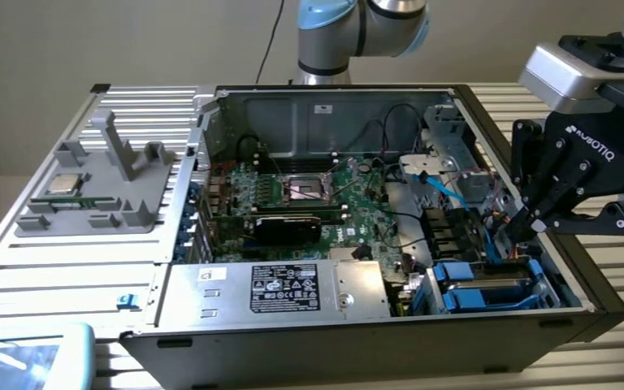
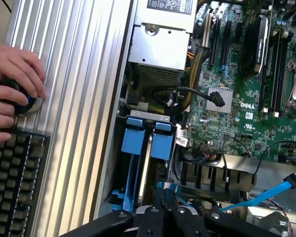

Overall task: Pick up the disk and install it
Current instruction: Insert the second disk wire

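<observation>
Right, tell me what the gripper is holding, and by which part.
Nothing that I can see: the gripper is shut, its fingers together just above the blue drive bay.

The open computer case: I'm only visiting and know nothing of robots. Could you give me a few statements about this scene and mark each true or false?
1. The gripper is closed, its fingertips together. True.
2. The gripper hangs over the grey tray on the exterior view's left. False: it is at the case's corner on the exterior view's right, by the blue drive carriers.
3. A silver power supply box with a black-and-white label sits inside the computer case. True.
4. The case's side panel is closed. False: the case lies open, its motherboard exposed.
5. A person's hand rests beside a keyboard. True.
</observation>
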{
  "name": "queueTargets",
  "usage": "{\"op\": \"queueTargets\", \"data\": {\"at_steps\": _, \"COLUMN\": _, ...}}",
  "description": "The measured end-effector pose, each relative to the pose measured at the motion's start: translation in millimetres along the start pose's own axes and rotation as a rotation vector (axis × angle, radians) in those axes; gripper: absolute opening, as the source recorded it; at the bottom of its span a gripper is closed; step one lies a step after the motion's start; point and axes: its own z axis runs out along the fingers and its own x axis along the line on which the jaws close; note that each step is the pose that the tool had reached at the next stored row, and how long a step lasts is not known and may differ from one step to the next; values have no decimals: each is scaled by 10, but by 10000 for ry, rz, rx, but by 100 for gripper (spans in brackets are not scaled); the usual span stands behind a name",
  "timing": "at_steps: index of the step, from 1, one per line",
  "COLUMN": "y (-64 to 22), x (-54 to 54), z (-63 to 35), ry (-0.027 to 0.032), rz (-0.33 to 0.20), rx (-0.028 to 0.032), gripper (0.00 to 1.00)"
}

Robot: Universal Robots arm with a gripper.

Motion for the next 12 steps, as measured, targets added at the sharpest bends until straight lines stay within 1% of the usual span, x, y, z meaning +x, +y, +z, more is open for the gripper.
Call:
{"op": "queueTargets", "data": {"at_steps": 1, "y": 0, "x": 0, "z": 0, "ry": 2, "rz": -12, "rx": 3, "gripper": 11}}
{"op": "queueTargets", "data": {"at_steps": 2, "y": -1, "x": 0, "z": 1, "ry": 12, "rz": -133, "rx": 12, "gripper": 11}}
{"op": "queueTargets", "data": {"at_steps": 4, "y": -1, "x": 1, "z": 0, "ry": 25, "rz": -491, "rx": 16, "gripper": 11}}
{"op": "queueTargets", "data": {"at_steps": 8, "y": -1, "x": -1, "z": -2, "ry": -2, "rz": -1222, "rx": 33, "gripper": 11}}
{"op": "queueTargets", "data": {"at_steps": 9, "y": 0, "x": -1, "z": -1, "ry": -18, "rz": -1393, "rx": 38, "gripper": 11}}
{"op": "queueTargets", "data": {"at_steps": 10, "y": 0, "x": 0, "z": 0, "ry": -49, "rz": -1558, "rx": 48, "gripper": 11}}
{"op": "queueTargets", "data": {"at_steps": 12, "y": 0, "x": 0, "z": 1, "ry": -130, "rz": -1877, "rx": 70, "gripper": 11}}
